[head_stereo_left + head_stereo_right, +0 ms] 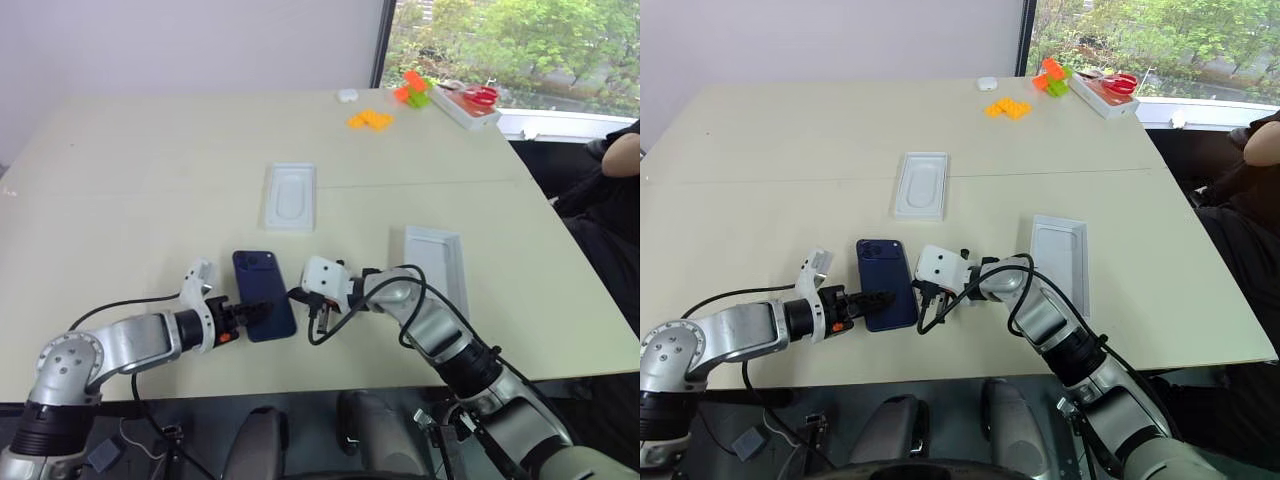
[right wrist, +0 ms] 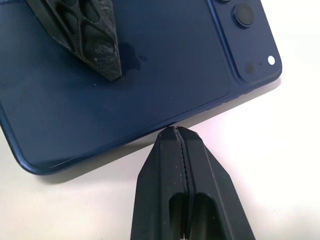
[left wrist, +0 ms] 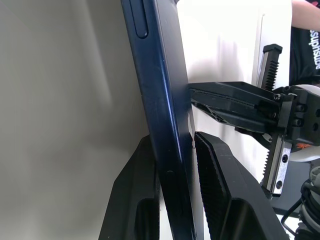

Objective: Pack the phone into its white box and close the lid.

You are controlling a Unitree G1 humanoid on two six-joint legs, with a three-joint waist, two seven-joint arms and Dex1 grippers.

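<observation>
Fingers (image 3: 215, 185) straddle phone (image 1: 263, 280) edge | right fingers (image 2: 176, 165) pressed together, touching phone

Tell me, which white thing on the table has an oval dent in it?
The thin white panel, lying farther back on the table beyond the phone. The white tray beside the right arm has a plain flat bottom.
</observation>
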